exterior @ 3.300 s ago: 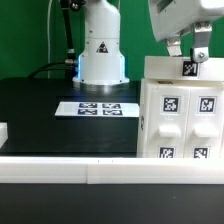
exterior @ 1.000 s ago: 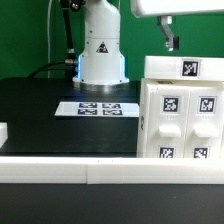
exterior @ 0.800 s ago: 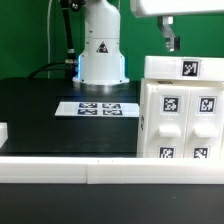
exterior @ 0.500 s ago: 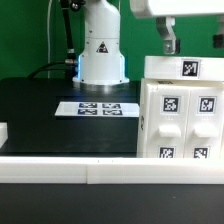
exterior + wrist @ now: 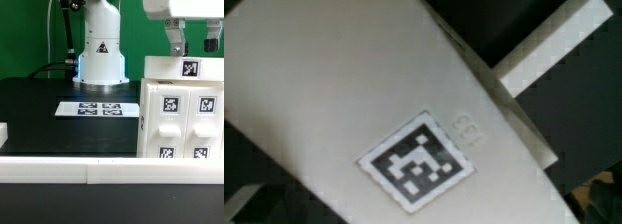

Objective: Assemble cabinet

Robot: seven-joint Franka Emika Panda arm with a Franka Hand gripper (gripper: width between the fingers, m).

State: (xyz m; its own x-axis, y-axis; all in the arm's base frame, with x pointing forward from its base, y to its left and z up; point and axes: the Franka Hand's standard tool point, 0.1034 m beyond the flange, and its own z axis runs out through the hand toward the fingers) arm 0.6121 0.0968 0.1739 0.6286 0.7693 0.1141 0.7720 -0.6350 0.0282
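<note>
**Gripper poised over a cabinet that looks nearly built**

Cabinet (image 5: 182, 108) stands upright on the black surface (image 5: 40, 115), directly beneath the gripper (image 5: 195, 42), its panelled face carrying four tagged sections and its top bearing one more tag. Going from the exterior view's left, a small white piece (image 5: 3, 131) sits at the frame edge, far off to the gripper's side; the marker board (image 5: 98, 108) lies flat, lower and well aside of the gripper; then comes the cabinet. The gripper hangs just above the cabinet's top, fingers spread and holding nothing.

Judging by this, the box is largely together; what remains cannot be told, since its far side is cut off.

The wrist view adds the cabinet top close up, with its tag and a seam, and fingertips at the bottom corners. Only the exterior view shows the layout.
</note>
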